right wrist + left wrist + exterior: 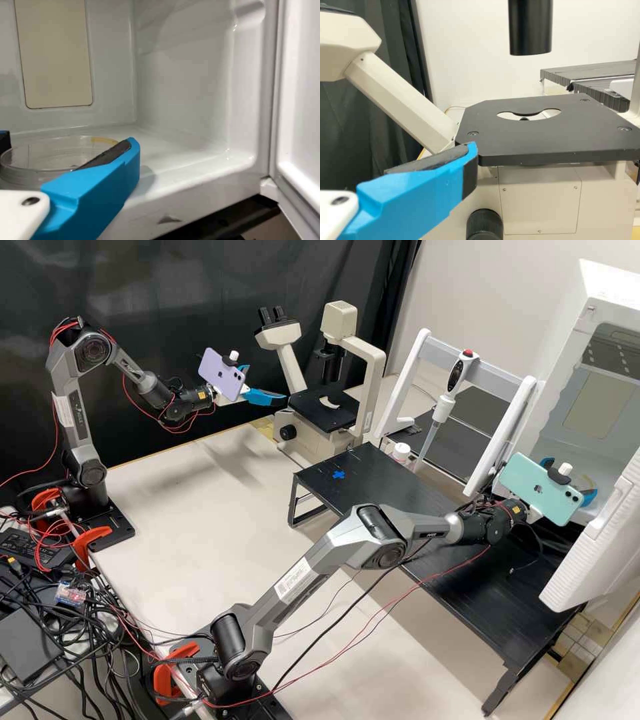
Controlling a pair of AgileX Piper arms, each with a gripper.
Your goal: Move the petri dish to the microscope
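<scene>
Right pincer [69, 143]: clamped or slack, cannot tell
Petri dish [35, 167]: within the pincer's span, inside white chamber [185, 100]
Door [305, 100]: secure hold first, lift level, withdraw straight

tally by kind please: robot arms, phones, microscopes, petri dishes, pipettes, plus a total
Robot arms: 2
Phones, one purple, one mint green: 2
Microscope: 1
Petri dish: 1
Pipette: 1
Total: 7
</scene>
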